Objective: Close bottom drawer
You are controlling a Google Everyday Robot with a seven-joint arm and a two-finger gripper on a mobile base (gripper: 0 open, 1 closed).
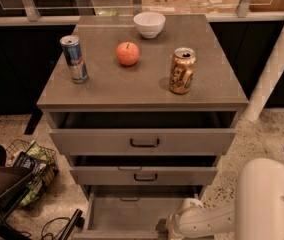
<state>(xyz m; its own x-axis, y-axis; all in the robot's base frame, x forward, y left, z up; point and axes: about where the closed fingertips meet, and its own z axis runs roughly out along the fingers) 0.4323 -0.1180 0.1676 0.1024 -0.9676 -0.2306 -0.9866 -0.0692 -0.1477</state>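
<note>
The gripper (178, 223) sat low at the near edge of the scene, right against the near right part of the bottom drawer (132, 211); whether it was spread or closed could not be made out. Behind it the white arm (269, 204) ran off to the near right. The bottom drawer, lowest in the grey cabinet (142, 91), stood pulled well out toward the viewer, its plain grey inside bare and its front cut by the lower edge of the view. Above it the middle drawer (143, 175) and the top drawer (143, 142) each stood a little proud of the carcass, with dark gaps showing over them. On the cabinet top stood a blue energy-drink can (74, 59) at left, an apple (127, 53) near the middle, a gold can (182, 70) at right and a white bowl (149, 24) at the far edge. A wire basket (29, 166) lay on the floor at left. By this look, the approach was done and the closing push had begun: part of the drawer's travel inward remained.
</note>
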